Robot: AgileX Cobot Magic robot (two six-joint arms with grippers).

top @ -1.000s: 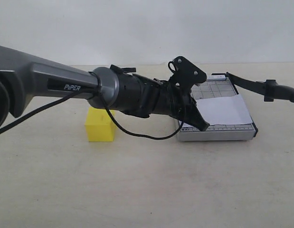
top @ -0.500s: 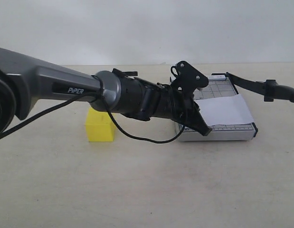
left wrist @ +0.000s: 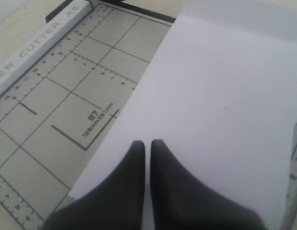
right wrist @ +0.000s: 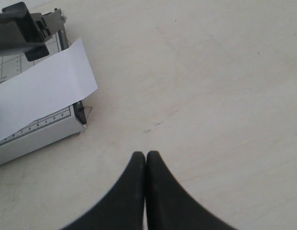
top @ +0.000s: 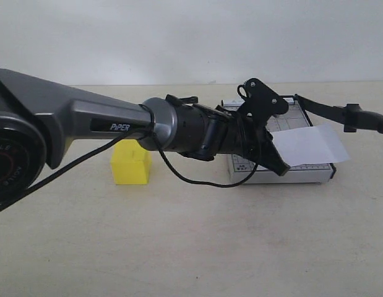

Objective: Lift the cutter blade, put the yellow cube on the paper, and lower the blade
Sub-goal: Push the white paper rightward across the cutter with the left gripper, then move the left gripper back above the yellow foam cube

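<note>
The cutter blade [top: 330, 111] is standing raised. It is slanting up from its hinge at the far side of the paper trimmer base [top: 302, 174], and its thick handle end is hanging out to the right, past the base. Under it the paper [top: 312, 144] is lying on the gridded base, and its right part is sticking out over the base's right edge (the right wrist view is showing this same corner [right wrist: 40, 91] reaching over the base [right wrist: 33, 136]).

The yellow cube [top: 130, 166] is sitting on the bench [top: 191, 247] to the left of the trimmer, well apart from the paper, and no claw is touching it.

The left arm [top: 117, 124], marked PIPER, is reaching across above the cube toward the trimmer, and a black cable [top: 197, 179] is hanging under it. The left claw [top: 281, 169] is pointing down at the near left part of the paper. In the left wrist view its fingers [left wrist: 162, 191] are drawn together [left wrist: 146, 146] with only a thin slit between them, over the sheet [left wrist: 210, 105] near its edge, beside the printed grid [left wrist: 57, 110]. I cannot tell if the tips are pressing on the sheet.

The right claw [right wrist: 146, 155] is also closed, finger against finger, holding nothing. It is hovering over bare bench [right wrist: 210, 96] near the trimmer's corner.
</note>
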